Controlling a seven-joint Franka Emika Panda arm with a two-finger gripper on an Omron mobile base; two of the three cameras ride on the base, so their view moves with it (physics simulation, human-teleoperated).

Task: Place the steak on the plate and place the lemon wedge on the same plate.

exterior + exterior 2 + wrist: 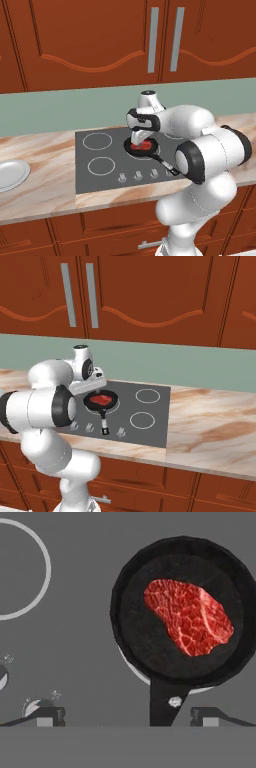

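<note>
Marble counter [45,192] holds plate [11,174]; spread claw [127,716] hovers over panned steak [189,616].

White glossy Franka arm [210,150], fat rounded segments w/ black bands at joints. Round white cap w/ dark top on the wrist [81,349]. Two small dark finger tips [45,714], grey blocks at ends.

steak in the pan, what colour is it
Raw red with paler pink marbling; the steak shows best in the hand view.
</note>
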